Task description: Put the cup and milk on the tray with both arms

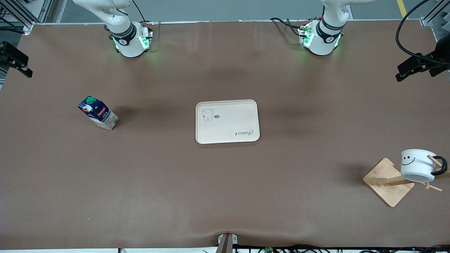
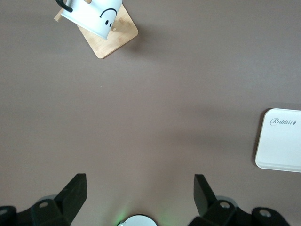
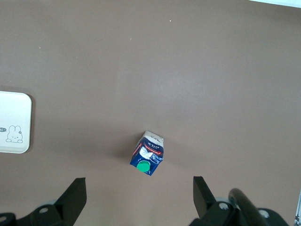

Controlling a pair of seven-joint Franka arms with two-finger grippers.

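Observation:
The white smiley cup (image 1: 416, 165) hangs by its black handle on a wooden stand (image 1: 385, 179) at the left arm's end, nearer the front camera than the tray. It also shows in the left wrist view (image 2: 94, 19). The blue milk carton (image 1: 98, 114) stands upright at the right arm's end and shows in the right wrist view (image 3: 148, 157). The cream tray (image 1: 228, 123) lies in the middle with nothing on it. My left gripper (image 2: 140, 188) is open, high over bare table. My right gripper (image 3: 139, 190) is open, high over the table beside the milk. Both grippers are at the edges of the front view.
The arm bases (image 1: 132, 40) (image 1: 321, 37) glow green at the table's edge farthest from the front camera. My black grippers hang at the two ends. The tray's edge shows in both wrist views (image 2: 282, 146) (image 3: 11, 117).

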